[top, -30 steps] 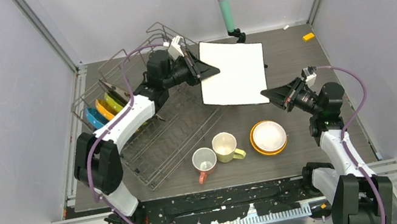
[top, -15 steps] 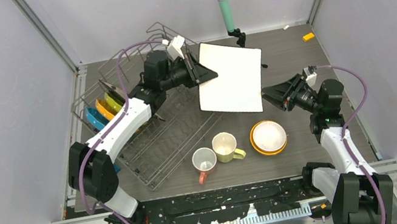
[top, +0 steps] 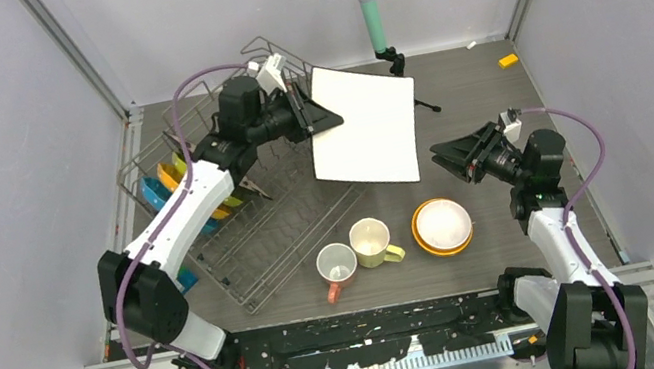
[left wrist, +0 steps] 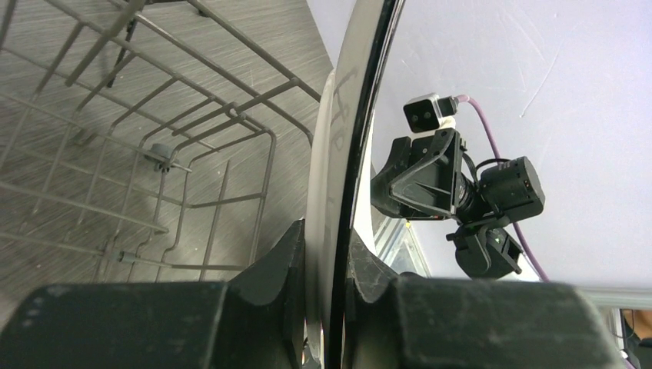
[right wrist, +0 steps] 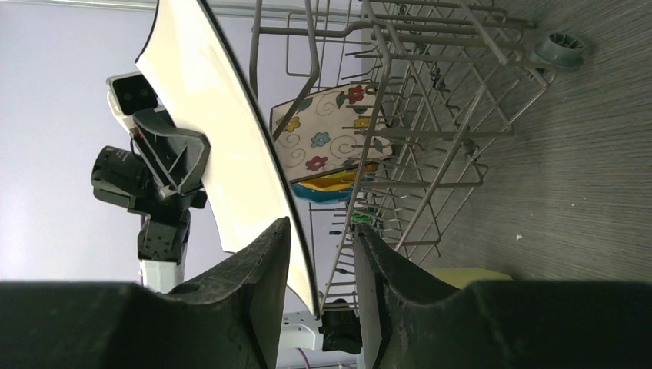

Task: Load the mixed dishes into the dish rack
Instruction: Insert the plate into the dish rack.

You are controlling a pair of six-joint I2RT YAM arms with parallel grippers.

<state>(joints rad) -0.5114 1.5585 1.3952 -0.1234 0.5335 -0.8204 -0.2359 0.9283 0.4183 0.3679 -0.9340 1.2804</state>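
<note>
Two arms show in the top view. The left end effector point(top: 316, 117) is clamped on the far-left edge of the white square plate point(top: 369, 131), which hangs tilted above the dark wood-grain tabletop point(top: 478, 87). The plate hides part of the right side of the grey wire dish rack point(top: 253, 248). The rack lies to the left and nearer, so the left arm is the closer one, and the plate's flat face would have to turn in line with the tines. The right end effector point(top: 445, 156) stands spread open, near the plate's near-right corner but apart from it. The pink mug point(top: 336, 266), the pale-yellow mug point(top: 372, 241) and the white bowl nested in the orange bowl point(top: 442, 225) wait on the tabletop, near side.

From the left wrist the plate point(left wrist: 338, 154) appears edge-on, pinched between both fingers, with rack wires point(left wrist: 154, 115) to its left. Which slot it lines up with is hard to make out.

From the right wrist the fingers point(right wrist: 261, 300) gape. The plate's rim point(right wrist: 231, 138) runs down between them in the picture, but contact cannot be judged. The rack point(right wrist: 430, 123) beyond holds a flower-patterned plate point(right wrist: 330, 142), partly hidden by wires.
</note>
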